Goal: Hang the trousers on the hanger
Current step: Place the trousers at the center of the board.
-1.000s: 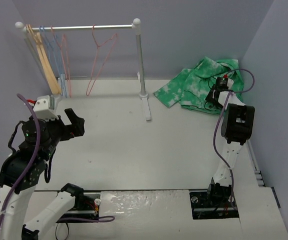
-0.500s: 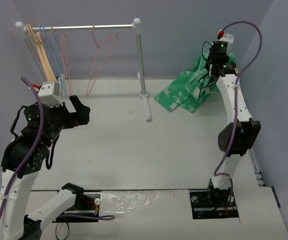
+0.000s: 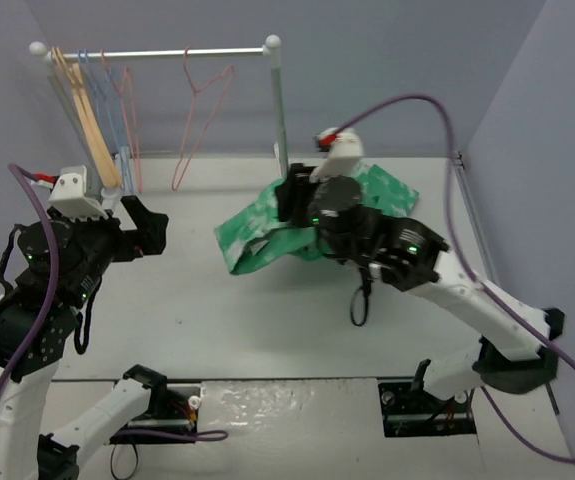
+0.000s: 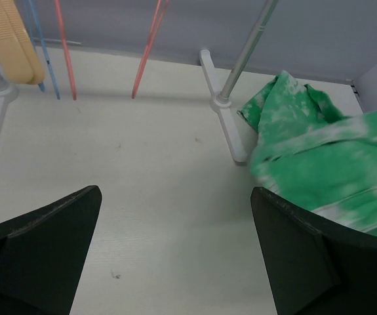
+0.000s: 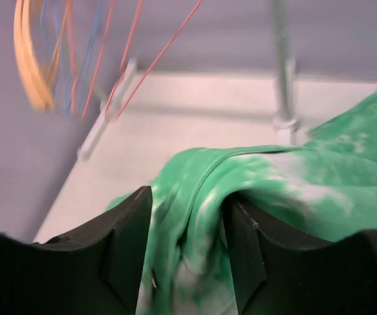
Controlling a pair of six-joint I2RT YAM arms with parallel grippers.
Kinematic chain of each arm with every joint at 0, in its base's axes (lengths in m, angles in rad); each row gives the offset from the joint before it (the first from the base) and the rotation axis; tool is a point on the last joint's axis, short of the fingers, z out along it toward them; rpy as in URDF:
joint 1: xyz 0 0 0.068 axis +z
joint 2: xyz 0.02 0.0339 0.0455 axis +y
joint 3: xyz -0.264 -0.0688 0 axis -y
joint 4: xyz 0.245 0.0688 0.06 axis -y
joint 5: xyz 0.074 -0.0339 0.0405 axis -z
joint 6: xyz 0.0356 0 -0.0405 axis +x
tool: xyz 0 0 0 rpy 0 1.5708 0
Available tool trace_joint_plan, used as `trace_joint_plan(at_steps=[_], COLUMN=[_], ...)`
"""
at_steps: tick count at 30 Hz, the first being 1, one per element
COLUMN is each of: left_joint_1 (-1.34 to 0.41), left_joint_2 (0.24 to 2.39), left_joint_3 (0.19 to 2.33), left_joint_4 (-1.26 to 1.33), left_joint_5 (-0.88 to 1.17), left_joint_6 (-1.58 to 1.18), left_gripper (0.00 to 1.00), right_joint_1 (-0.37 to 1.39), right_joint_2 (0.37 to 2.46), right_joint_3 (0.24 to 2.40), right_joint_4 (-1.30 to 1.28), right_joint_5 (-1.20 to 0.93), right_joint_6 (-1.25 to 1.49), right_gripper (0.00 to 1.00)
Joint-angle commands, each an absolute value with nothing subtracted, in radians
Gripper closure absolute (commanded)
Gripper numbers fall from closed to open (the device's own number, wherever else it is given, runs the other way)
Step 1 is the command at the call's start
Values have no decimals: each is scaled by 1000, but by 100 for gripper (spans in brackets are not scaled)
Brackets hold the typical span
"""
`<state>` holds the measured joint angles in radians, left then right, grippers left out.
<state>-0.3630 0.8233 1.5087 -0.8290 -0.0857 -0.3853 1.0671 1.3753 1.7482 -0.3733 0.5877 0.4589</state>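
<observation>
Two fingers of our right gripper point(image 5: 188, 220) pinch a raised fold of the trousers point(image 3: 262, 228), which hang above the table point(image 3: 217, 320) by the rail's point(image 3: 157, 53) post point(image 3: 280, 110). Our left gripper point(image 4: 175, 193) hangs wide open, holding nothing (the hanger point(image 3: 203, 118) hangs from that rail).

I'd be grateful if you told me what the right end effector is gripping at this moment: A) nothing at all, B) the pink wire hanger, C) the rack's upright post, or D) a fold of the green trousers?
D: the right wrist view shows a ridge of the trousers pinched in the right end effector, while the hanger hangs untouched on the rail.
</observation>
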Motion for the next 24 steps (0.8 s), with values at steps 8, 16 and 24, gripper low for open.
trace_joint_plan(at_steps=[8,16,24], left_joint_1=[-370,-370,-370], left_joint_2=[771,771,803], left_joint_3=[1492,1187,903], left_joint_4=[-904,-826,-668], left_joint_5=[-174,-20,26], left_joint_6=[-389,-607,-810], left_gripper=[3,3,3], right_joint_1=[1049,509,41], right_joint_2=[1512,1355,1509], right_joint_3=[1649,1353,1151], right_joint_4=[-337,-336,-178], right_joint_5=[617,467,161], right_joint_6=[454,479,574], right_gripper=[21,20,18])
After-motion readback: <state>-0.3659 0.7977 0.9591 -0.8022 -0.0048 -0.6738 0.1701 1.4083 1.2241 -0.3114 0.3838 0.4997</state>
